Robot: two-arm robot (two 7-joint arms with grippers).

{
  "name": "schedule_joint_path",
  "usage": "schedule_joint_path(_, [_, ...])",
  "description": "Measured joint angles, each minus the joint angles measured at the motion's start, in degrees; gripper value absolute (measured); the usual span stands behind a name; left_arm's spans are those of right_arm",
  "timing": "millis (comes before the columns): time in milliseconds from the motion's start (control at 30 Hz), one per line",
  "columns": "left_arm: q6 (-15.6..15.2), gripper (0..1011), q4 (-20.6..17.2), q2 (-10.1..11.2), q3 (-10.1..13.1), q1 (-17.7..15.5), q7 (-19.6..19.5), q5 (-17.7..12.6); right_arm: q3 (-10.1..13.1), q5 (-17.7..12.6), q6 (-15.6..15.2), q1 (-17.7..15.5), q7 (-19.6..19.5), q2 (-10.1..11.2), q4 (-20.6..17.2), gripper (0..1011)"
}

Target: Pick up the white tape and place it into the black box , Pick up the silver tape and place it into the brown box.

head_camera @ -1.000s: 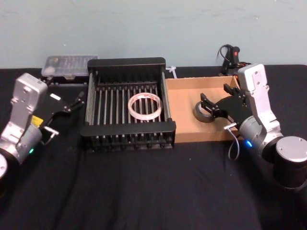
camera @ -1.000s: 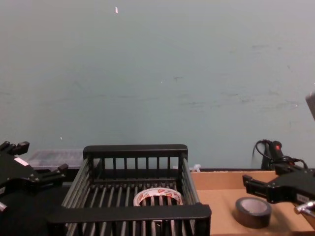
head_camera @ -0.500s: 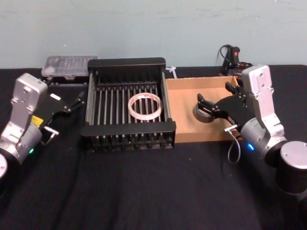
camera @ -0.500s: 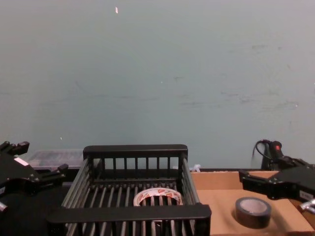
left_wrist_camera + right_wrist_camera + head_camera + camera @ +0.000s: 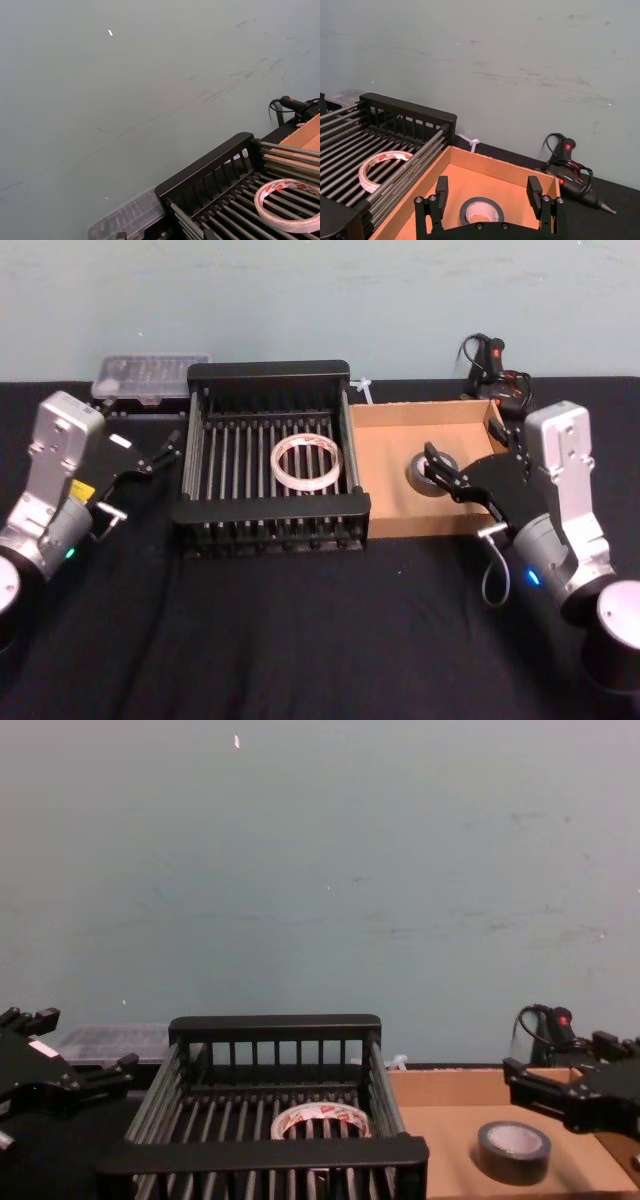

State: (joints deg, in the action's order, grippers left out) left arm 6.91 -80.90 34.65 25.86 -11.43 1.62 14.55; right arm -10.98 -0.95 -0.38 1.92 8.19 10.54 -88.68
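Right gripper [image 5: 441, 472] has drawn back toward the table's right edge, fingers spread, nothing held. Silver tape [image 5: 427, 472] lies flat in the brown box [image 5: 385, 523]. White tape [image 5: 306, 462] rests on the black box [image 5: 270, 508] bars. Left gripper [image 5: 155, 453] idle at left, fingers apart.

Left arm bent at the left edge of the desk [image 5: 300, 640], silver wrist raised, left gripper [image 5: 165, 448] pointing forward and inward, jaws parted with nothing between them. Right arm bent at the right edge, silver wrist upright, right gripper [image 5: 440, 468] reaching inward and tilted down, jaws spread wide and empty, fingertips [image 5: 441, 186] standing apart in the right wrist view. Both grippers held above the desk.
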Motion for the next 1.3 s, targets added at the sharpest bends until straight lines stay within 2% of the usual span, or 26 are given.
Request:
schedule_joint_path(233, [0.0, 1001, 0.0, 0.0, 0.0, 0.0, 0.0, 0.0, 0.7, 1.7, 1.2, -2.5, -1.8, -1.2, -1.5, 1000])
schedule_joint_path(567, [0.0, 1001, 0.0, 0.0, 0.0, 0.0, 0.0, 0.0, 1.8, 2.4, 1.9, -4.4, -2.0, -2.1, -2.6, 1000])
schedule_joint_path(1300, [0.0, 1001, 0.0, 0.0, 0.0, 0.0, 0.0, 0.0, 2.5, 2.3, 2.0, -4.9, -1.2, -2.4, -2.9, 1000])
